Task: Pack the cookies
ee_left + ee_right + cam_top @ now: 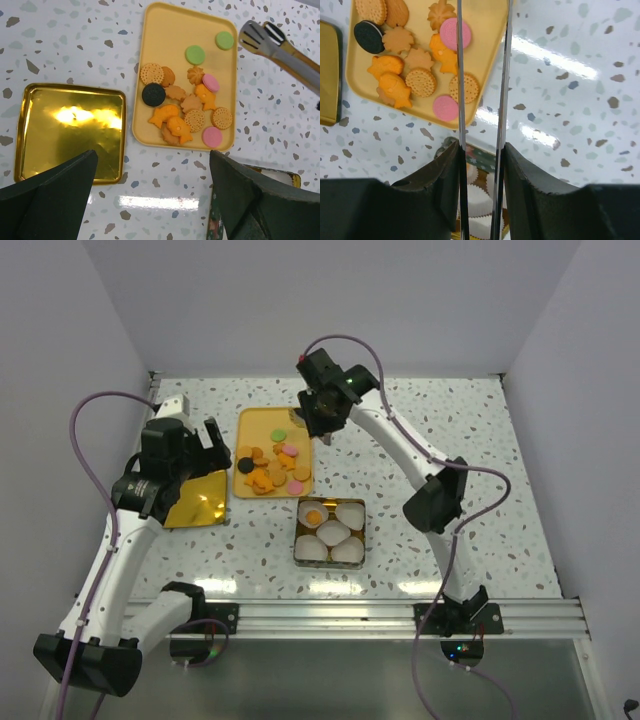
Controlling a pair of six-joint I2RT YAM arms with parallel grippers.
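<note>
Right gripper (482, 148): clamped on metal tongs (459, 75), above the desk (570, 100).
Left gripper (152, 156): jaws wide apart, empty.
Cookies (186, 107): mostly heaped on yellow tray (160, 30); likely light, stiff, crumbly (pinch gently across the edges).

Plenty of room over bare table (480, 460) right of tray (258, 425) and tin (297, 530). Crowded at the tray's far right corner by tongs (270, 47) in the right gripper (320, 415); hemmed on its left by lid (200, 505) and left gripper (152, 165). Only a narrow gap between tray and tin.
</note>
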